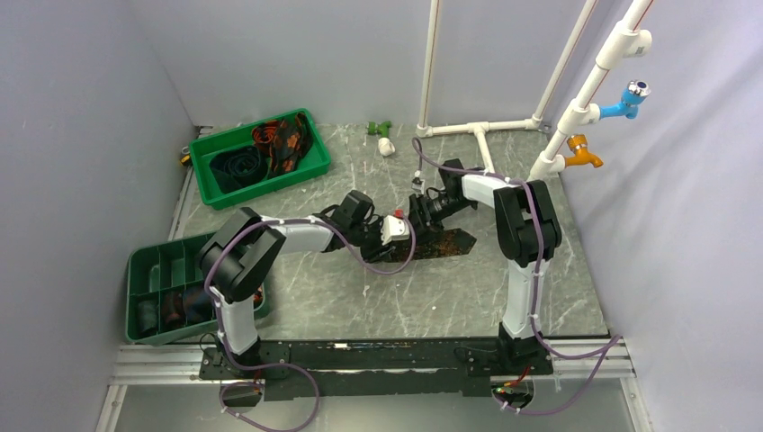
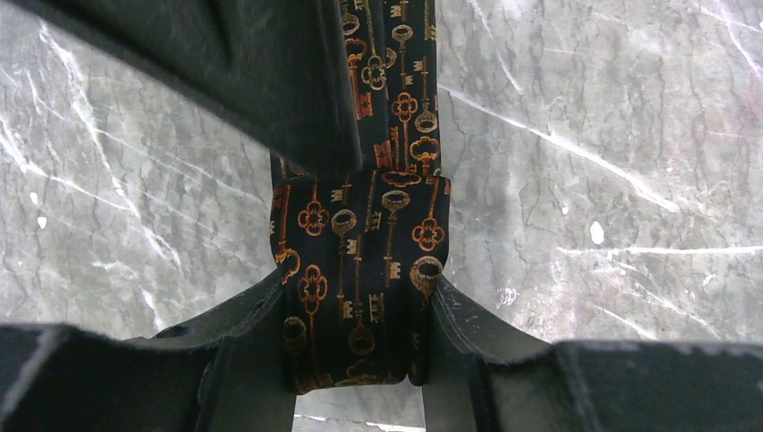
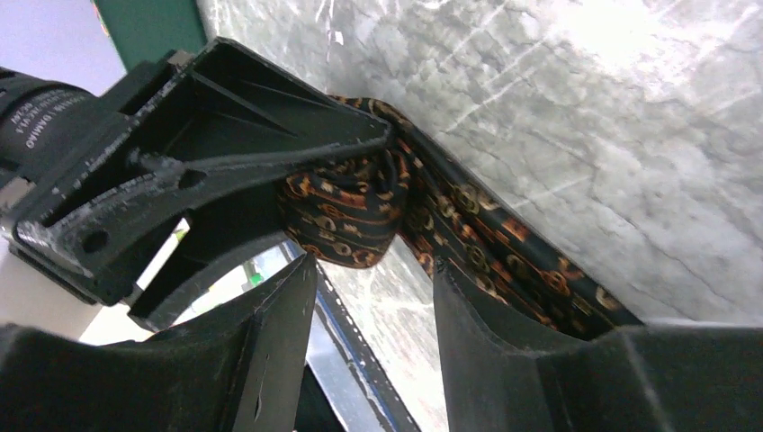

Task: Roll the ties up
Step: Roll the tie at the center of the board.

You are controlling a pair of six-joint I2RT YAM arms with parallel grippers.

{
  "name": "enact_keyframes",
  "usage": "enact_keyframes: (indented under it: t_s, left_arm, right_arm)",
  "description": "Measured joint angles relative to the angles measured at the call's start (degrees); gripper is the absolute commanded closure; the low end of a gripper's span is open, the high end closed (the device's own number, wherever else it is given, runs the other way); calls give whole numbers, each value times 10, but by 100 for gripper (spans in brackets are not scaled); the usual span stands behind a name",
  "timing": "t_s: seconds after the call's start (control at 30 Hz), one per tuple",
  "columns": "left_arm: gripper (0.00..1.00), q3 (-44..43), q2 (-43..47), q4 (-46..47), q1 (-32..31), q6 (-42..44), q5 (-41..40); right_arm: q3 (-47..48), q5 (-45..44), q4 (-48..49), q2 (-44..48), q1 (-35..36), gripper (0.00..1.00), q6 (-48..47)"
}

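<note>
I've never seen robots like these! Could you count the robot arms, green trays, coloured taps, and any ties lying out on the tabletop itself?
Robot arms: 2 (left arm, right arm)
Green trays: 2 (back tray, divided tray)
Coloured taps: 3 (blue tap, orange tap, green tap)
Out on the tabletop, the key-print tie: 1
Total: 8

- Top view: soft, even overhead light, sharp; faint shadows on the tabletop (image 1: 432, 288).
- Right wrist view: glare whitens the upper right.
- Both wrist views: bottom foreground dark, slightly blurred.
</note>
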State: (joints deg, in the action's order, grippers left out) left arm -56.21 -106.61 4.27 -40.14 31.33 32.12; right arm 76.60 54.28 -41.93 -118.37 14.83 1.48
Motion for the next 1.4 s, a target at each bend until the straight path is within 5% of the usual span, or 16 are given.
enact_keyframes:
  t_s: [0.2, 0.4, 0.6, 0.8, 1.17, 1.4]
  left_arm:
    - [86, -23, -12, -20, -8, 8, -6]
    - [83, -33, -17, -33, -9, 10, -6]
    - [41, -39, -20, -37, -9, 8, -4]
    - [21, -13, -20, 26, 0, -12, 18]
    - [26, 16, -56, 174, 6, -66, 101]
    - [67, 11, -103, 285, 4, -139, 112]
  right_arm:
    - [2, 16, 11, -9, 16, 53, 15]
    - [2, 34, 11, -35, 23, 100, 7]
    - [9, 23, -1, -35, 23, 100, -12]
    - [23, -43, -24, -35, 25, 100, -31]
    - [54, -124, -63, -41, 27, 100, -35]
    - [60, -136, -69, -42, 29, 100, -39]
